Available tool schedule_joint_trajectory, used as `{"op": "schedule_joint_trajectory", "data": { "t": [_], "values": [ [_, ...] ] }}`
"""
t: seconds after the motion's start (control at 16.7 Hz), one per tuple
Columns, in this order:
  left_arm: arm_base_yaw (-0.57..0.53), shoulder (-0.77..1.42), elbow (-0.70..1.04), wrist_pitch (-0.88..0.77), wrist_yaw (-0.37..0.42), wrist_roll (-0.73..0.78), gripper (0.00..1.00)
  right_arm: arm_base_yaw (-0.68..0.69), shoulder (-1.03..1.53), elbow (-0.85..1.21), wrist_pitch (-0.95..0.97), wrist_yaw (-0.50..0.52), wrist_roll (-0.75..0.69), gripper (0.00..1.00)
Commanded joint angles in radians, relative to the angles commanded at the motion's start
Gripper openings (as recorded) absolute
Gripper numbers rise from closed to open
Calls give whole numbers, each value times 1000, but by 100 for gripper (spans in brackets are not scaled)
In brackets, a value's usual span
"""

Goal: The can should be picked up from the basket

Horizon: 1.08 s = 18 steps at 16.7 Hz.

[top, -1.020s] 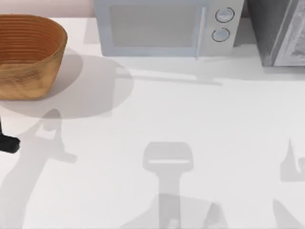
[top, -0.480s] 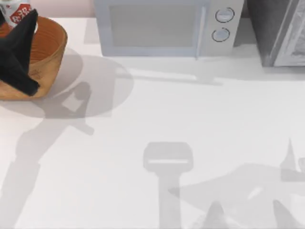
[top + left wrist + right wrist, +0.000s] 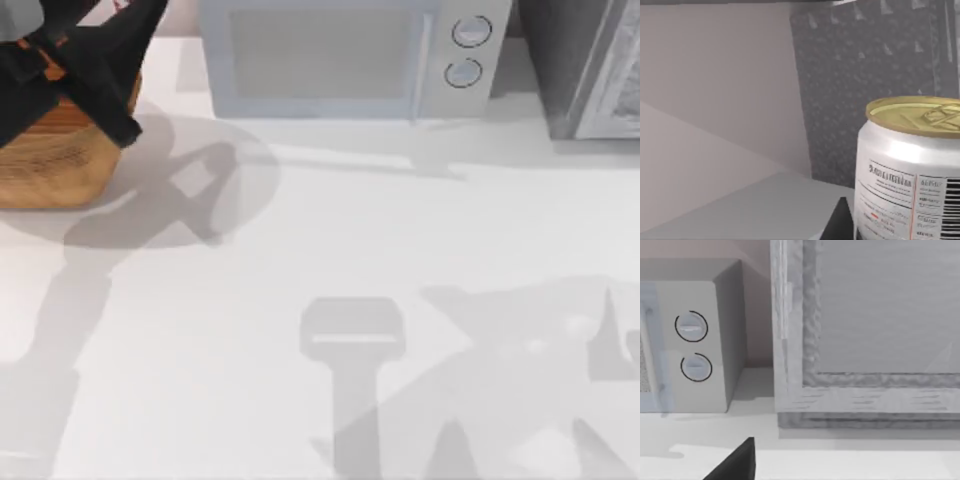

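Observation:
The orange-brown woven basket (image 3: 50,165) stands at the table's far left, near the back. My left gripper (image 3: 105,25) hangs above it as a large black shape that covers the basket's upper part. It is shut on the can (image 3: 910,165), a white can with small print, red marks and a dull gold top. The can is lifted clear of the basket, and one black fingertip (image 3: 840,222) shows beside it. A black part of my right gripper (image 3: 735,462) shows low in the right wrist view, in front of the back-right appliances.
A pale microwave (image 3: 340,55) with two round knobs stands at the back centre. A dark grey textured appliance (image 3: 580,65) fills the back right corner. The white tabletop (image 3: 330,250) carries only arm shadows.
My left gripper has risen and shifted right with the can, out of the basket. The left arm's shadow on the table has slid to the right, and the right arm's has grown.

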<state>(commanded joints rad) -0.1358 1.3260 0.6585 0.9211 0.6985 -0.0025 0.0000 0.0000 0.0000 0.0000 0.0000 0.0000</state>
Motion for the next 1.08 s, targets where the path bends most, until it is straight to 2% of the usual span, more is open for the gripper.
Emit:
{"op": "schedule_joint_trajectory", "data": {
  "t": [0.36, 1.08],
  "values": [
    [-31, 294, 117, 161, 162, 16, 0, 0, 0, 0, 0, 0, 0, 100],
    [-82, 842, 318, 424, 435, 35, 0, 0, 0, 0, 0, 0, 0, 100]
  ]
}}
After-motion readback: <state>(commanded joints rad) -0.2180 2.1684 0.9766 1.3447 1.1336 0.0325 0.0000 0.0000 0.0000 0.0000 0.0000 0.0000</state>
